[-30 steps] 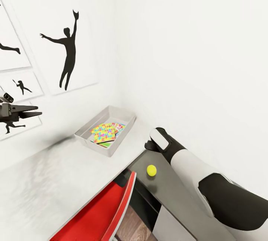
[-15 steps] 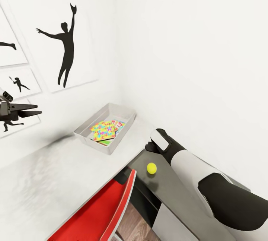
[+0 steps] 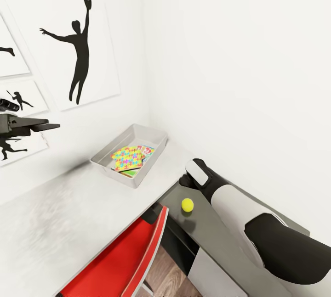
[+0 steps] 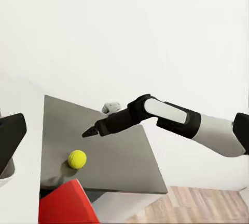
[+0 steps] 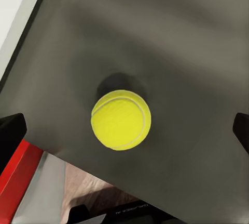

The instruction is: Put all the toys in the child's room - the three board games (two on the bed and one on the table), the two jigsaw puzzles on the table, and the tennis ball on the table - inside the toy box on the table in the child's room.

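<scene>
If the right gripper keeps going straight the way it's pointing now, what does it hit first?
Most likely the tennis ball: the right wrist view looks along the right gripper straight at it, lying on the dark grey table section. The jaws look spread, so they may pass either side. Depth is hard to judge.

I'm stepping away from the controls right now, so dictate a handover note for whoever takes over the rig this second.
Right gripper: open, poised over the small yellow-green tennis ball, not touching it.
Left gripper: raised off to the side; open or shut unclear.
The ball lies on the table's lower dark grey section.
Done: the shallow pale grey toy box holds a multicoloured jigsaw square on top of other flat printed items; count unclear.
Left: grasp the ball and drop it in the box.
</scene>
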Controlling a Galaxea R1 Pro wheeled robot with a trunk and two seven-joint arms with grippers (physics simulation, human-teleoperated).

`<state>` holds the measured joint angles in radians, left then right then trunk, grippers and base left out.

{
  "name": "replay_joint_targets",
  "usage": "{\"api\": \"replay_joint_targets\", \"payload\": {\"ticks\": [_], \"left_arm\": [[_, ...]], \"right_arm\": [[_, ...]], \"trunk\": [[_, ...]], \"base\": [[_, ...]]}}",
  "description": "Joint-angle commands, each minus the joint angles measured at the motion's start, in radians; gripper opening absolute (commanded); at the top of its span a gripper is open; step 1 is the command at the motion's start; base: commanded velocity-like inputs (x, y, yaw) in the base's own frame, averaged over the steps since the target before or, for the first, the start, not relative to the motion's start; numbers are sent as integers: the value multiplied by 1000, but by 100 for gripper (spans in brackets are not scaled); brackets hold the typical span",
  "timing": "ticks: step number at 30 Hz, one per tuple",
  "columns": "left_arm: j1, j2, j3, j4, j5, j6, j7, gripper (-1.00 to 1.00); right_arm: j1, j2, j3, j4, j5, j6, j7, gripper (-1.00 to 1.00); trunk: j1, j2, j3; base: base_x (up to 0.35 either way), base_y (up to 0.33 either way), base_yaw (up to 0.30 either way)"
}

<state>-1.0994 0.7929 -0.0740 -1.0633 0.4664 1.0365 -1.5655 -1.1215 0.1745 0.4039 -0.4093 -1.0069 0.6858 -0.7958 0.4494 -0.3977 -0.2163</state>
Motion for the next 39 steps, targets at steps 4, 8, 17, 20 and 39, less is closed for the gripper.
{"api": "replay_joint_targets", "payload": {"ticks": [4, 8, 17, 20, 39], "left_arm": [[-12, -23, -80, -131, 19, 11, -5, 100], [-25, -52, -112, -192, 22, 11, -5, 100], [-28, -61, -119, -207, 18, 11, -5, 100], [-28, -62, -118, -208, 18, 11, -5, 100], [-28, -60, -115, -207, 15, 11, -5, 100]], "right_arm": [[-1, 0, 5, 4, -4, -4, -5, 100], [0, 0, 4, 13, -4, -9, 0, 100], [16, 0, 6, 22, 0, -12, 59, 100], [18, 0, 6, 22, 0, -12, 64, 100], [19, 0, 6, 22, 2, -12, 66, 100]], "trunk": [[1, -2, -9], [1, -2, -15], [1, -2, -30], [1, -2, -35], [1, -2, -66]], "base": [[0, 0, 0], [0, 0, 0], [0, 0, 0], [0, 0, 0], [0, 0, 0]]}}
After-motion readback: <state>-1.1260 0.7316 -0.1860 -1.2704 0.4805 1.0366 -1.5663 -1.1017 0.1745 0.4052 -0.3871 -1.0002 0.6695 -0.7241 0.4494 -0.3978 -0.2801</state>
